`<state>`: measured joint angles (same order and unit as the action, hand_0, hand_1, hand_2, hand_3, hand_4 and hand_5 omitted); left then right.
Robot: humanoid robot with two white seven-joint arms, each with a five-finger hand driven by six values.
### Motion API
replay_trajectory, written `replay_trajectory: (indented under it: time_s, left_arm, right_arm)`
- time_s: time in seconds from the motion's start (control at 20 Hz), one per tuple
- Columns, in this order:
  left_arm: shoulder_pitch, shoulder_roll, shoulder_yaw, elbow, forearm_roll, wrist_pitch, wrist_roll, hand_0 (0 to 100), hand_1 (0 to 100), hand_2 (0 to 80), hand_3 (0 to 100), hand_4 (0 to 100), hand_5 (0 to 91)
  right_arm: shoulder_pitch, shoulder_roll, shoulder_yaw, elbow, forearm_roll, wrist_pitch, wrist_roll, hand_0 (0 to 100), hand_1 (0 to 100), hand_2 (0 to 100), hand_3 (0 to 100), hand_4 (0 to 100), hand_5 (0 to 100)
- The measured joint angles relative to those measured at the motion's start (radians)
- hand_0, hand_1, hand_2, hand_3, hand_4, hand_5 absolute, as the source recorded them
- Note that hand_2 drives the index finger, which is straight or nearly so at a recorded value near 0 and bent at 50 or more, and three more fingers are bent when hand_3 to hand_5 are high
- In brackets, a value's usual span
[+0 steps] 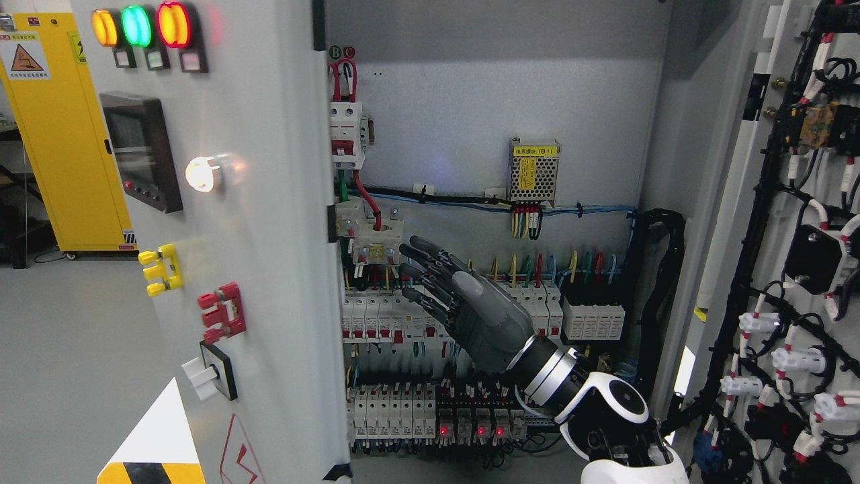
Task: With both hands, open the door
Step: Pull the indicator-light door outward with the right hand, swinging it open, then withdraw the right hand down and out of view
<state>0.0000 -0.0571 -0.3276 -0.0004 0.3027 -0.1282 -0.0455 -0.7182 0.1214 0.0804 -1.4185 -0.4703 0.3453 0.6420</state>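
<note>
- We see the right hand (463,302) inside the cabinet, fingers (423,252) spread, holding nothing, near the left door (269,269)'s edge
- Both doors stand open; right door (793,269) shows wiring

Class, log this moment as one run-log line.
right robot hand: open, inside cabinet | left door: part closed | right door: open | left arm: unseen

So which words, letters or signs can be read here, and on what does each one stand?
"B": green round tag above the breaker.
"(B1)", after unreadable characters: yellow label on the power supply.
Triangle warning sign, text too small: yellow cabinet.
Red lightning symbol, no text: left door.
Breaker markings: too small.
</note>
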Motion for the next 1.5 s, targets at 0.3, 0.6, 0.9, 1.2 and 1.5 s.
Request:
replay_trajectory:
  time_s: [0.3,0.6,0.9,1.2,1.5]
  left_arm:
    - [0.000,0.001,0.000,0.000,0.001,0.000,-0.001,12,56,0.0,0,0,0.0]
    - [0.000,0.002,0.000,0.000,0.001,0.003,-0.003,12,56,0.0,0,0,0.0]
    - [0.000,0.002,0.000,0.000,0.000,-0.004,-0.003,12,56,0.0,0,0,0.0]
    - [0.000,0.000,0.001,0.000,0.000,-0.006,-0.004,12,56,0.0,0,0,0.0]
    - [0.000,-0.001,0.001,0.000,0.000,-0.006,-0.004,12,56,0.0,0,0,0.0]
  right_arm:
    - [0.061,-0.002,0.060,-0.057,-0.016,0.000,0.002,0,50,4,0,0,0]
    - [0.114,-0.004,0.151,-0.100,-0.021,-0.006,0.004,0,50,4,0,0,0]
    - [0.154,-0.004,0.264,-0.125,-0.022,-0.010,-0.007,0,50,4,0,0,0]
    - [0.182,-0.004,0.386,-0.138,-0.016,-0.012,-0.030,0,50,4,0,0,0]
    - [0.191,0.000,0.494,-0.144,-0.010,-0.064,-0.039,0,50,4,0,0,0]
